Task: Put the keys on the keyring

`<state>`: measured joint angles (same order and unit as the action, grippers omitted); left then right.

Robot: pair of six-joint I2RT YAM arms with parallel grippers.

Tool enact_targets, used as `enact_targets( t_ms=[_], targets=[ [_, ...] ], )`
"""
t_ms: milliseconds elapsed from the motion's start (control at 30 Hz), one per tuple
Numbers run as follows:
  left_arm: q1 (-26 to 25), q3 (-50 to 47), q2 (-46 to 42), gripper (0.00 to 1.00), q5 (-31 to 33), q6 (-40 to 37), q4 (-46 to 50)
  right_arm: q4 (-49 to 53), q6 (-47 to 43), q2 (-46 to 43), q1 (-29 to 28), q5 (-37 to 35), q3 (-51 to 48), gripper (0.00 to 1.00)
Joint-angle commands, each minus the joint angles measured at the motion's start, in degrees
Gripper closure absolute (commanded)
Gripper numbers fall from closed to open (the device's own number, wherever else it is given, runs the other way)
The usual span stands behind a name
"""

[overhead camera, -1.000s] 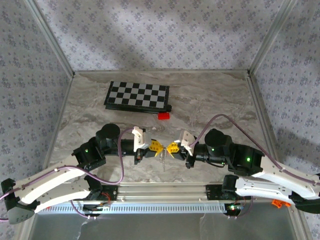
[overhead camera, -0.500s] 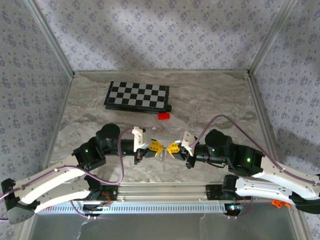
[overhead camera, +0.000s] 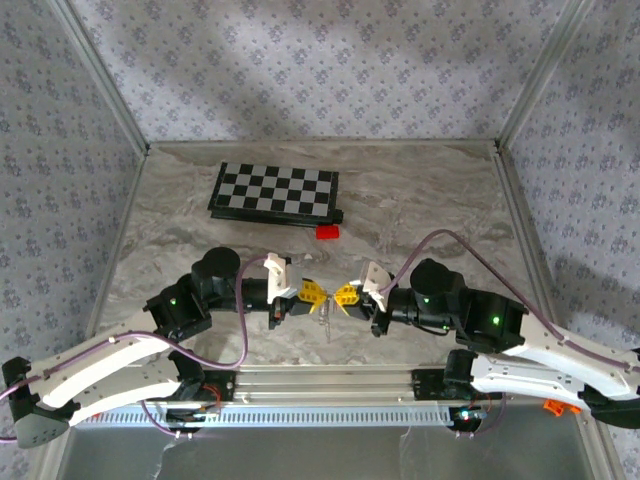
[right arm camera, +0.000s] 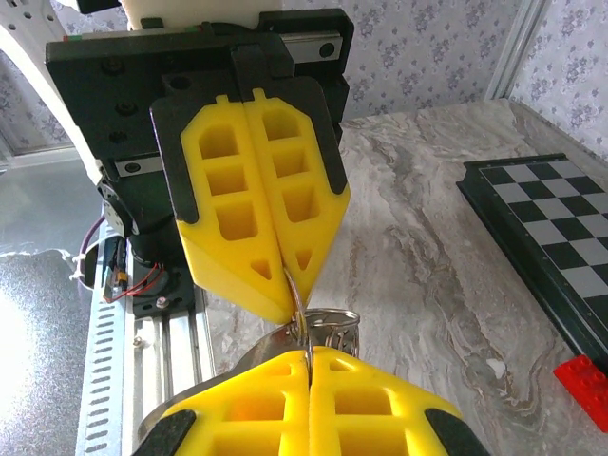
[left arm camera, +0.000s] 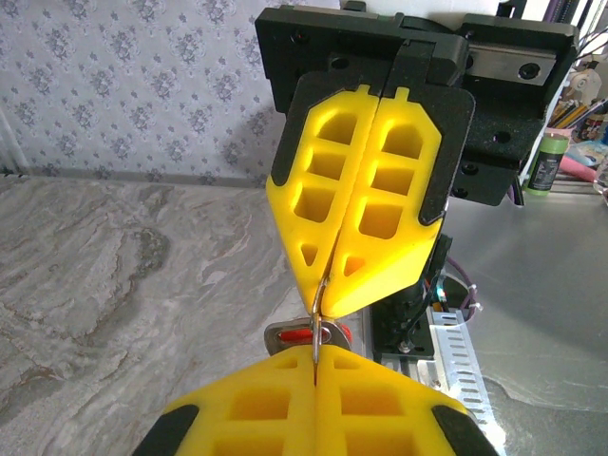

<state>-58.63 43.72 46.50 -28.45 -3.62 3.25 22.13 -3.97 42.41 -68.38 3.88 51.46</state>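
You're keeping the left gripper and right gripper clamped tip to tip on the keyring near the worktop's near edge, nothing shifting, so the key is waiting.

I have both arms folded inward over the table by its near edge, left gripper and right gripper meeting tip to tip, each with jaws pressed together.

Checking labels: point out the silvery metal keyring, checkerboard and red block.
Thin silvery metal keyring point(right arm camera: 332, 313), right wrist view, upper arc.
Black-and-white checkerboard point(overhead camera: 275, 190), top external view, centre.
Solid red block point(overhead camera: 327, 232), top external view, top face.
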Motion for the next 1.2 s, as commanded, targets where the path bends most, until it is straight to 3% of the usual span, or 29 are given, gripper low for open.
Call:
enact_targets(
  t_ms=[0,1167],
  targets=[
    [-0.52,0.84,-0.81,1.00,0.06,-0.61,-2.01,-1.78,-0.78,-0.10,0.26,0.64,-0.27,1.00],
    [-0.52,0.99,-0.89,1.00,0.45,-0.86,-2.01,-1.27,0.12,-1.22,0.04,0.25,-0.75,1.00]
  ],
)
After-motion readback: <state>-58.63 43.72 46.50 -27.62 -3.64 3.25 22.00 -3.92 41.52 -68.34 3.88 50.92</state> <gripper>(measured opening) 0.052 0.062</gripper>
